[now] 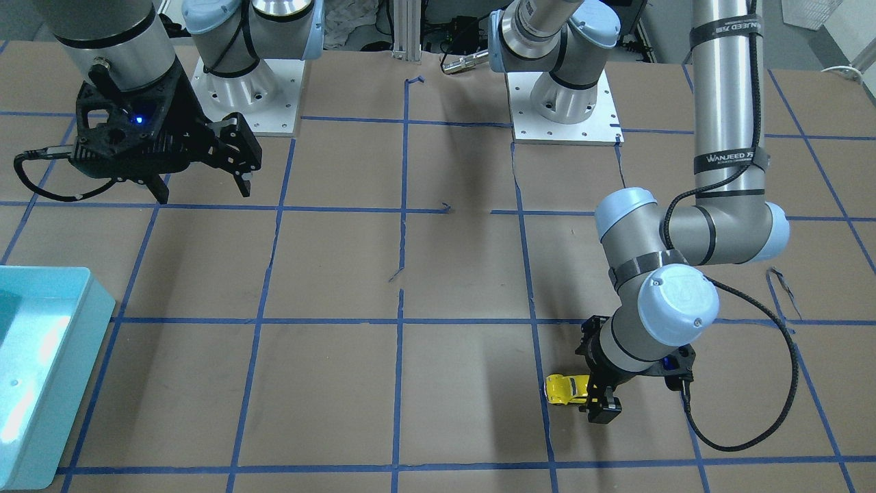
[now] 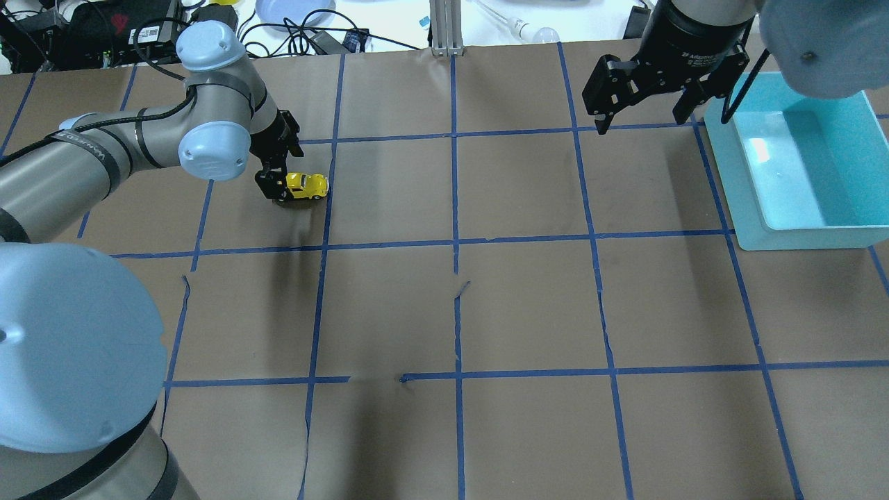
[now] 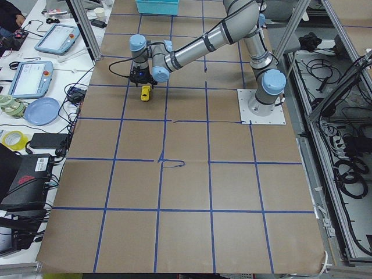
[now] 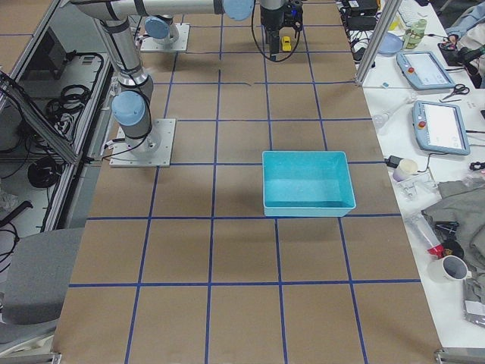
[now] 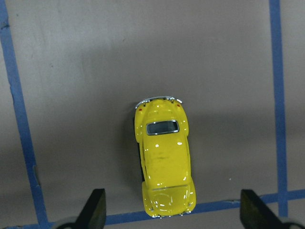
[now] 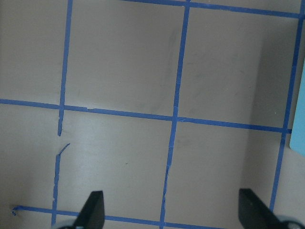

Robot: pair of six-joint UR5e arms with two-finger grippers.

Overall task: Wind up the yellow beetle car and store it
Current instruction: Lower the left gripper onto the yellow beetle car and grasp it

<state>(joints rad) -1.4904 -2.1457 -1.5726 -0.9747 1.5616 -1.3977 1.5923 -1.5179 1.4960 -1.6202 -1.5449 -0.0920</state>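
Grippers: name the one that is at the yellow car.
The left gripper: its open fingers straddle the yellow beetle car. The right gripper hangs open far away, toward the teal bin.

Table [image 2: 528,305] (brown, blue-taped): yellow beetle car [image 2: 306,185], teal bin [image 2: 799,239]

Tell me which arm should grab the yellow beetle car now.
Left. The left gripper hangs over the yellow beetle car, its open fingers either side of one end. The right gripper is across the table, near the teal bin.

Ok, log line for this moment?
left gripper: open, straddling one end of car | right gripper: open, beside bin | car: on table, not gripped
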